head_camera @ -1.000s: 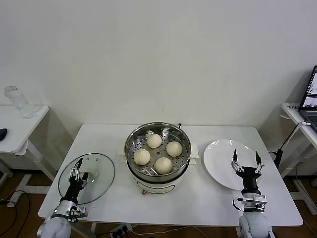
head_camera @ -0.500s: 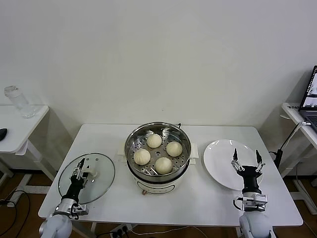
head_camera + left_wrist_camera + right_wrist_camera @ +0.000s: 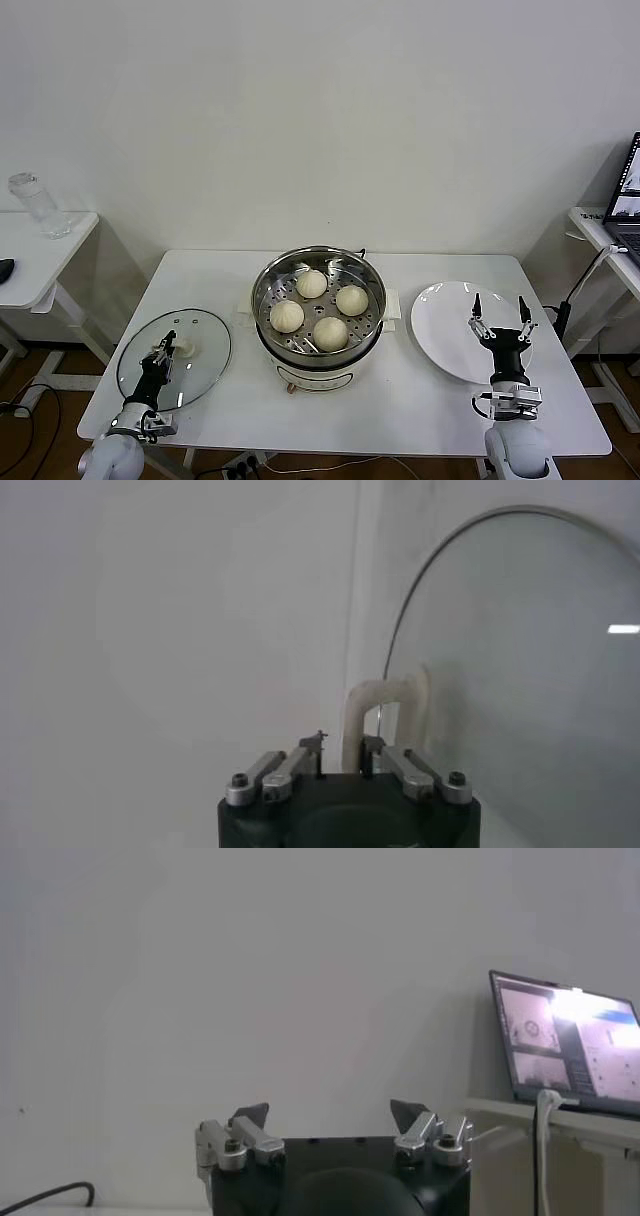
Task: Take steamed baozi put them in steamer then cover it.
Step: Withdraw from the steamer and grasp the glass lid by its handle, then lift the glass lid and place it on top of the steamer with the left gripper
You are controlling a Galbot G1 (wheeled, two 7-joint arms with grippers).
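Several pale steamed baozi [image 3: 311, 284] rest on the perforated tray inside the steel steamer [image 3: 262, 292] at the table's centre. The clear glass lid [image 3: 205, 368] lies flat on the table to the steamer's left. My left gripper [image 3: 162, 350] is shut on the lid's white handle [image 3: 183, 347]. In the left wrist view the jaws [image 3: 342, 748] pinch the white handle [image 3: 385, 695], with the lid's glass [image 3: 520, 660] behind it. My right gripper [image 3: 499, 310] stands open and empty, fingers up, over the near edge of the white plate [image 3: 440, 315]; it shows open in its own wrist view [image 3: 329, 1113].
A side table at the far left carries a clear bottle [image 3: 35, 205]. Another at the far right holds a laptop [image 3: 630, 190], which is also in the right wrist view [image 3: 565, 1043]. A black cable [image 3: 575, 285] hangs by the table's right edge.
My left gripper has closed from wide open onto the lid's white handle. The right gripper has shifted slightly and stays open.
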